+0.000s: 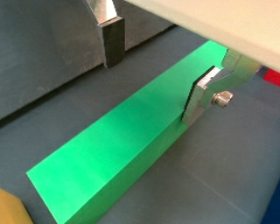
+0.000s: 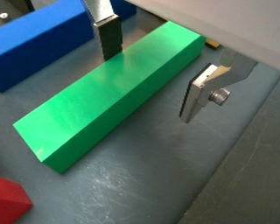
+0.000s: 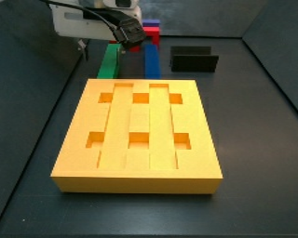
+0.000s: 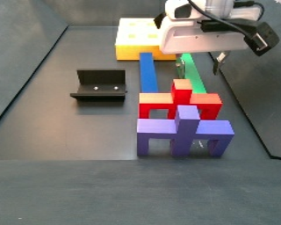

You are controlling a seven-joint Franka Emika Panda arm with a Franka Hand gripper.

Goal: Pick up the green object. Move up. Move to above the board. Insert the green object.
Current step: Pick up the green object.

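My gripper (image 2: 154, 74) hangs spread astride the green object (image 2: 108, 92), which lies on the table (image 2: 178, 188) beside the blue bar (image 2: 38, 48); pads seemingly not touching. Nothing grasped yet; lifting, reaching the board (image 3: 137, 130), inserting remain.

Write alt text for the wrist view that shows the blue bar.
The gripper hangs open over the green object, its jaws straddling its middle without touching it. A blue bar lies alongside, and a red piece sits at a corner.

green object (image 2: 108, 96): smooth matt plastic | hand (image 2: 154, 70) fingers (image 2: 201, 92): brushed metal, over green object
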